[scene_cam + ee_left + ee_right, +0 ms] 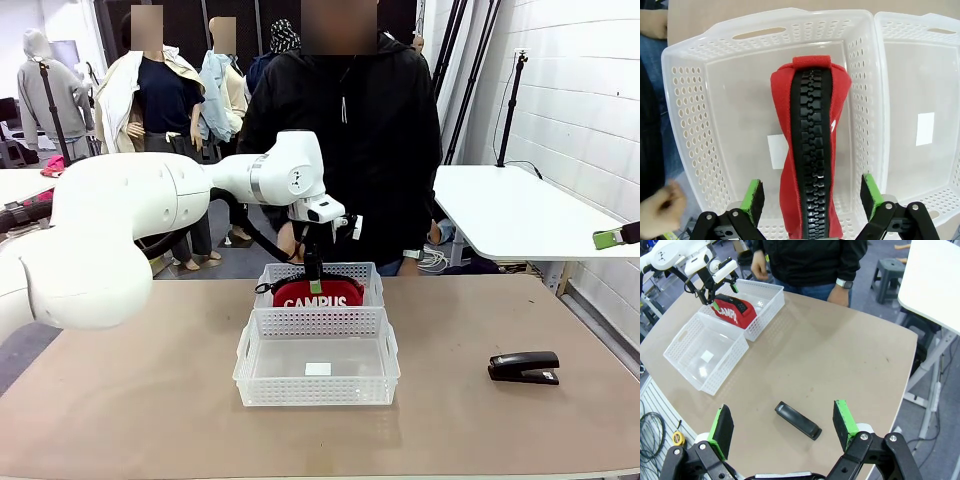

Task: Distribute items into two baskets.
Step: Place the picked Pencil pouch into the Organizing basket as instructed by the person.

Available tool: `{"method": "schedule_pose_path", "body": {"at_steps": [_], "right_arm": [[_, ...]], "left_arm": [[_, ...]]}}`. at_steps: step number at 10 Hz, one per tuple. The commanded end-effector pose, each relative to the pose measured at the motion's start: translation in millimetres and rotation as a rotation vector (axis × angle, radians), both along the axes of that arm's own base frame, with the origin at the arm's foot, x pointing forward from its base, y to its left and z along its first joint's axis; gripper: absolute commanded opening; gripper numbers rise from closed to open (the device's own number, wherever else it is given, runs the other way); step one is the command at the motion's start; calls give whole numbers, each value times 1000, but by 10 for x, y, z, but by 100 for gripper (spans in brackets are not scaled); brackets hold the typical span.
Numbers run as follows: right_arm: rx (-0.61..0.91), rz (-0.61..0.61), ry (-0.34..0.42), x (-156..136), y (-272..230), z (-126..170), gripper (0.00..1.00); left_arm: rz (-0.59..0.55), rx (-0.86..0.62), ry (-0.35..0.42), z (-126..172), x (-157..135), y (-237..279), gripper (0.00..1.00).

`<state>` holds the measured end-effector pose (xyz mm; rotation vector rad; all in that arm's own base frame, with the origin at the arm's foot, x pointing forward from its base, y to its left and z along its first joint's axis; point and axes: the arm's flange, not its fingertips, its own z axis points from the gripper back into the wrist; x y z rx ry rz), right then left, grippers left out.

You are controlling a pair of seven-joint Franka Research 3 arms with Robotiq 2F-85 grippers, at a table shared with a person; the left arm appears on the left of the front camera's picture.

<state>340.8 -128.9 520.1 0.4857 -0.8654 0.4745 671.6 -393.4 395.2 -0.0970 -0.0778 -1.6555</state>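
The left arm [150,215] reached in from the left side across the table [120,400] to the far middle, where the left gripper [314,285] pointed downward over the far basket [370,275]. In the left wrist view, the left gripper [811,197] had its jaws spread wide. One green pad [754,200] stood on each side of the red pouch [810,150], with a visible gap on both sides, so nothing was gripped. The pouch [320,295] lay inside the far basket [690,100], standing on its edge with the black zipper upward and the white "CAMPUS" lettering facing the near side. The near basket [250,360] sat directly in front of the far basket, the two touching wall to wall. It held only a small white label [318,369] on its floor. A person [340,130] in a black jacket stood at the far side of the table behind the baskets, with one hand [757,265] close to the far basket [765,295]. To the right, well apart from both baskets, the black stapler [523,367] lay flat on the table toward the near side. At the far right, the right gripper [782,425] was held above the table with its jaws wide open and empty. In the right wrist view, the stapler [797,420] lay below it, between the two pads.
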Motion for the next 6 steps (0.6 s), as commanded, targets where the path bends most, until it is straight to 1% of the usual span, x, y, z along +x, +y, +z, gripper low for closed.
{"method": "schedule_pose_path", "body": {"at_steps": [1, 2, 3, 6], "right_arm": [[25, 11, -21, 22, 3, -24, 100], [25, 11, -21, 22, 3, -24, 100], [25, 11, -21, 22, 3, -24, 100], [25, 11, -21, 22, 3, -24, 100]], "left_arm": [[-30, 37, -10, 93, -21, -18, 100], [-34, 43, 6, 106, -33, -18, 100], [-4, 1, -2, 32, -13, -10, 100], [-4, 1, -2, 32, -13, -10, 100]]}}
